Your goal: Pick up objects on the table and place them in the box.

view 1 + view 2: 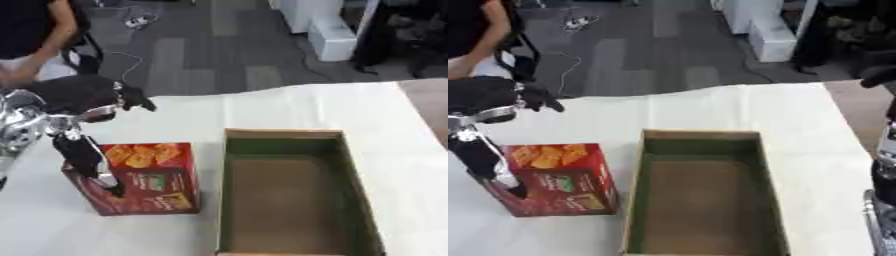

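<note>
Snack box (144, 177) stands right under my left hand (87, 155), whose fingers are open; its long side runs toward the carton (284, 134), just to the hand's right. My right arm sits far off, its hand seen only by my right eye.

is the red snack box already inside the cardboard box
No, the red snack box stands on the table to the left of the open cardboard box, whose inside shows only its bare floor.
</note>
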`<state>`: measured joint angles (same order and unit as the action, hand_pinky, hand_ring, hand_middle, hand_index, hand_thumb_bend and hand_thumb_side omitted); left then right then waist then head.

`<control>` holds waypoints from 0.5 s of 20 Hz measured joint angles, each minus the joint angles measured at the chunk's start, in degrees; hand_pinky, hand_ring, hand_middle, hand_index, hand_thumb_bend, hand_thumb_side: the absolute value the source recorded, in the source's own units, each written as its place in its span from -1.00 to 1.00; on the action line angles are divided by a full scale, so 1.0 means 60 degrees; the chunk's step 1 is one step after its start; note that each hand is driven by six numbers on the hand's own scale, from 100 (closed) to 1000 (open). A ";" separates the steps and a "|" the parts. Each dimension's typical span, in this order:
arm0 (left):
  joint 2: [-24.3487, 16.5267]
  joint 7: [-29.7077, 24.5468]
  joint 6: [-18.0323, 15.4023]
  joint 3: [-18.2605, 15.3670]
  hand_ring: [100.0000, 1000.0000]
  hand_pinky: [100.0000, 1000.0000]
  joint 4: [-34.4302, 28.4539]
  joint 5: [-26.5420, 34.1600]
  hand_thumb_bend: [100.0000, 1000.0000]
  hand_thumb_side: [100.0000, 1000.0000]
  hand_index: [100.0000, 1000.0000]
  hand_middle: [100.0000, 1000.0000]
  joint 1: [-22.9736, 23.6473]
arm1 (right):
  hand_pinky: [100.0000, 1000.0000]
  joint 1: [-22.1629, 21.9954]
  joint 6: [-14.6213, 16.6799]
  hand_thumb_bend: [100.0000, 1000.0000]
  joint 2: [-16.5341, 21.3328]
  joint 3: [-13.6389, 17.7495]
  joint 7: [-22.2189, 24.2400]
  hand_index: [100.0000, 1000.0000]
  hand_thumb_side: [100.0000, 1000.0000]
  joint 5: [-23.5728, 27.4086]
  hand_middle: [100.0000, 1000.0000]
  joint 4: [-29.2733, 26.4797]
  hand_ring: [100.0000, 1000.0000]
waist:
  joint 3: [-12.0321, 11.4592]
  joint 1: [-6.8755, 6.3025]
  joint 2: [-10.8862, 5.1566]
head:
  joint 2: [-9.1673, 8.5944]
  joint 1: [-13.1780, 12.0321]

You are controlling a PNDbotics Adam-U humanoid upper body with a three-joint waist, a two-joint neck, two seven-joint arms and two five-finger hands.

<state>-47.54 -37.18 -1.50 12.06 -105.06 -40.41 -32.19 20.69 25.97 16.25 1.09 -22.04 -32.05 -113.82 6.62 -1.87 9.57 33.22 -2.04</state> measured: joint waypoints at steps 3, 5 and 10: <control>0.0093 -0.0138 0.0200 0.0042 0.38 0.20 0.0026 0.0241 0.96 -0.18 0.77 0.54 0.0022 | -0.27 0.0001 0.0000 -1.00 0.0000 0.0000 0.0000 0.58 0.71 0.0000 0.38 0.0000 0.16 | 0.0017 -0.0001 0.0007 | 0.0044 0.0000; 0.0138 -0.0257 0.0301 0.0066 0.40 0.20 0.0024 0.0282 0.96 -0.18 0.77 0.55 0.0082 | -0.27 0.0001 0.0001 -1.00 0.0000 0.0000 0.0001 0.58 0.71 0.0000 0.38 0.0000 0.16 | 0.0041 -0.0001 0.0009 | 0.0052 0.0000; 0.0225 -0.0584 0.0406 0.0138 0.41 0.20 0.0024 0.0272 0.95 -0.17 0.77 0.55 0.0154 | -0.27 0.0001 0.0001 -1.00 0.0000 0.0001 0.0001 0.58 0.71 0.0000 0.38 0.0000 0.16 | 0.0053 -0.0024 0.0017 | 0.0122 -0.0001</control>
<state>-46.19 -40.68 0.93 12.88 -104.91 -38.78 -31.27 20.70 25.97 16.25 1.10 -22.03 -32.05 -113.82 6.94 -2.02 9.67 33.95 -2.04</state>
